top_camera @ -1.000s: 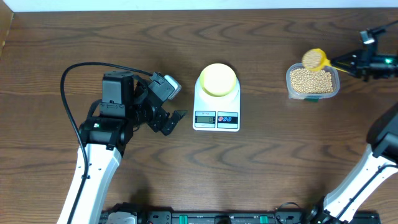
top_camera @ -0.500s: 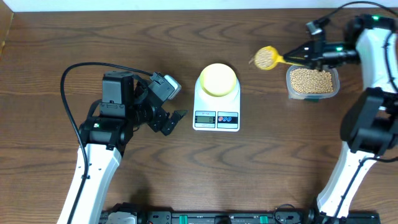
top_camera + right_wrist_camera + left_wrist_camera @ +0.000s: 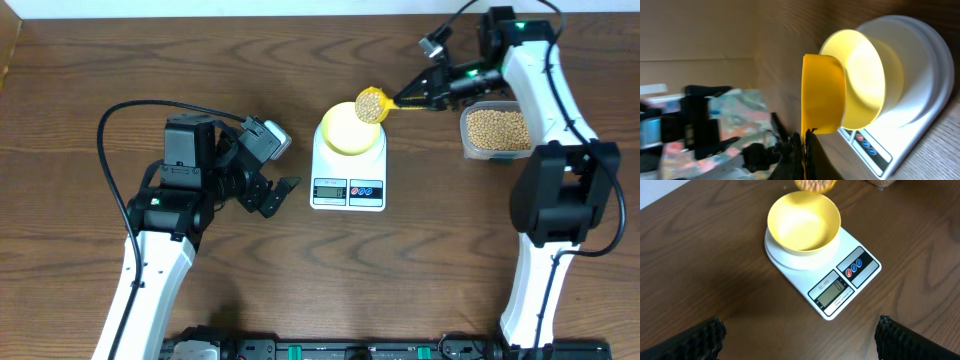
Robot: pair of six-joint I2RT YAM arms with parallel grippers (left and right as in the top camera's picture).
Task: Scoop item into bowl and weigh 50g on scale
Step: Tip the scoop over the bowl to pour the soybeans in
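The pale-yellow bowl (image 3: 349,128) sits empty on the white scale (image 3: 348,185); both show in the left wrist view, bowl (image 3: 803,222) and scale (image 3: 840,287). My right gripper (image 3: 425,96) is shut on the handle of the bright yellow scoop (image 3: 372,105), which is heaped with tan beans and hangs over the bowl's right rim. In the right wrist view the scoop (image 3: 822,95) is beside the bowl (image 3: 862,80). More beans fill the clear tub (image 3: 495,130). My left gripper (image 3: 280,190) is open and empty, left of the scale.
A black cable (image 3: 120,150) loops from the left arm. The right arm reaches over the tub. The table's far edge meets a white wall at the top.
My right gripper has carried the loaded scoop left from above the tub to the bowl's right rim. The left arm has not moved.
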